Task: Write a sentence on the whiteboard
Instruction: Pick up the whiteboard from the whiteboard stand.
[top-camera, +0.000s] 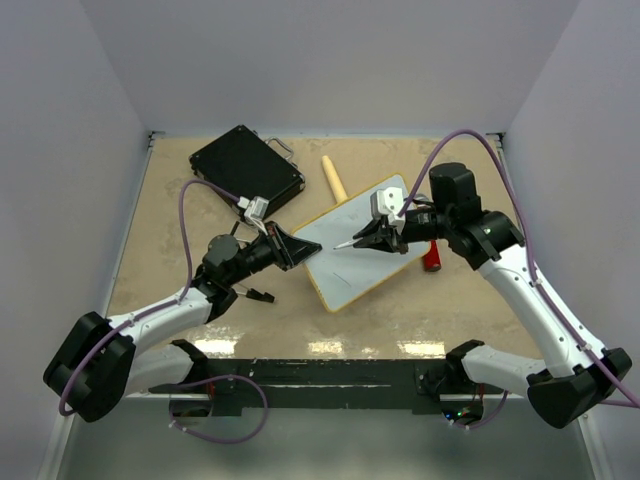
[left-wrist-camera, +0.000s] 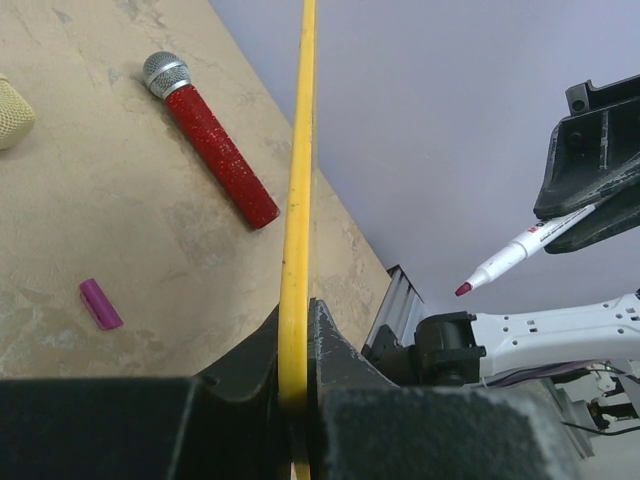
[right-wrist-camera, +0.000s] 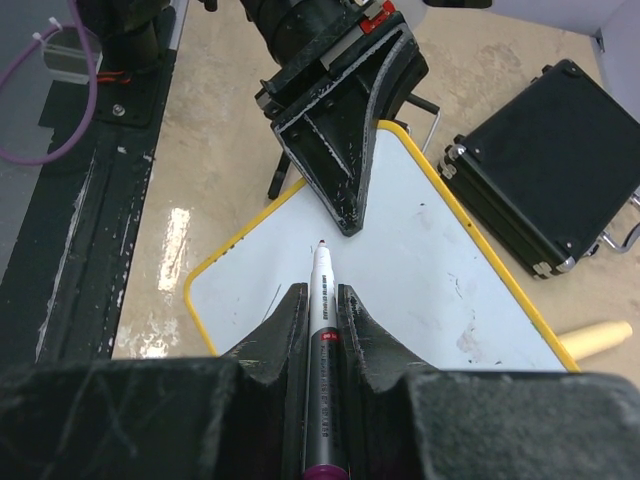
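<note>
While whiteboard (top-camera: 350, 268) is clamped, marker (right-wrist-camera: 322, 295) hovers.

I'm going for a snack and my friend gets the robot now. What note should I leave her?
Left gripper: shut on the yellow edge of the whiteboard, holding it steady.
Right gripper: shut on the marker, tip pointing at the middle of the board and still well short of it.
The magenta cap lies on the table near the red microphone.
Done: board gripped, marker uncapped and aimed.
Left: the whole sentence. The board is blank, with no words on it.
</note>
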